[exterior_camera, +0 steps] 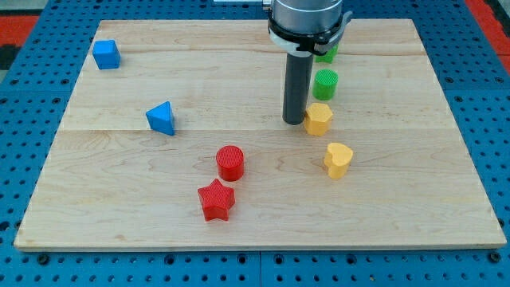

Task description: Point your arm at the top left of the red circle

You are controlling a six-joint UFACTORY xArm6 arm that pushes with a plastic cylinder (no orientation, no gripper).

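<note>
The red circle point(229, 162) is a short red cylinder standing a little below the middle of the wooden board point(119, 199). My tip point(294, 121) is the lower end of the dark rod, resting on the board above and to the right of the red circle, well apart from it. The tip sits just left of the yellow hexagon block point(319, 118), close to it or touching. A red star point(216, 199) lies just below and left of the red circle.
A blue cube point(106, 54) sits at the top left and a blue triangle point(162, 118) at the left. A green cylinder point(325, 83) and another green block point(326, 54), partly hidden by the arm, stand right of the rod. A yellow heart point(338, 159) lies at the right.
</note>
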